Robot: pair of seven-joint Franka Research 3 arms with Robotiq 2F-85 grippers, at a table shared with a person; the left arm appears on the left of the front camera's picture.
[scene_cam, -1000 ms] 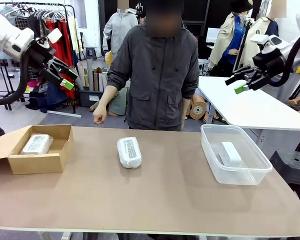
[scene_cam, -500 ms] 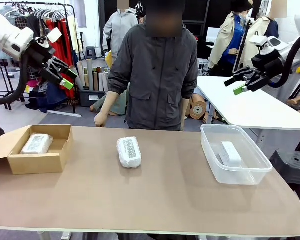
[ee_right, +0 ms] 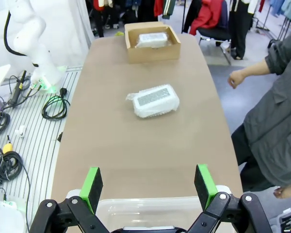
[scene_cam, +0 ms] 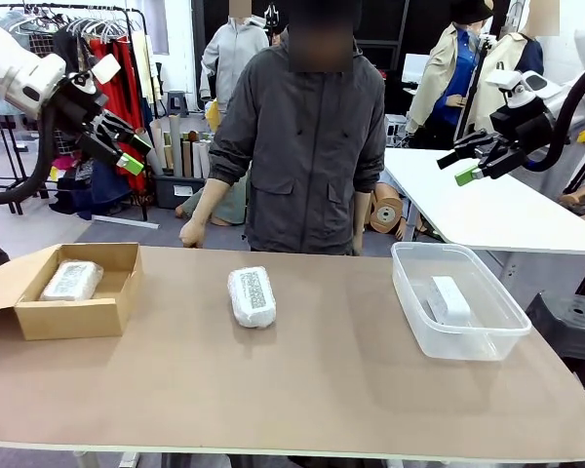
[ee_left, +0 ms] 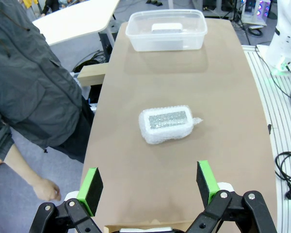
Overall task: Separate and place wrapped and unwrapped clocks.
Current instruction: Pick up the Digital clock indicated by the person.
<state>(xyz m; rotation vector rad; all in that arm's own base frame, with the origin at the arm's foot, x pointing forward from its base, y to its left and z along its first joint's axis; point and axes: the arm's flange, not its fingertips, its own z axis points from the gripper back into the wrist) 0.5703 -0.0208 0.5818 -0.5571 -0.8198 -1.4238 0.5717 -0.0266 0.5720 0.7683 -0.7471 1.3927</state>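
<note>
Brown table (scene_cam: 322, 390) | 1 wrapped clock (scene_cam: 253, 295) mid | L end effector (scene_cam: 135, 154) wide, empty | R end effector (scene_cam: 461, 164) wide, empty

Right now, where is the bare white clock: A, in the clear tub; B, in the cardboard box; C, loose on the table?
A: the bare white clock lies inside the clear tub at the robot's right end of the table.

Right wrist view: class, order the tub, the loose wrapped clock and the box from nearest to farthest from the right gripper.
1. Tub, just beneath the right gripper.
2. Wrapped clock, middle of the table.
3. Box, far end.
</note>
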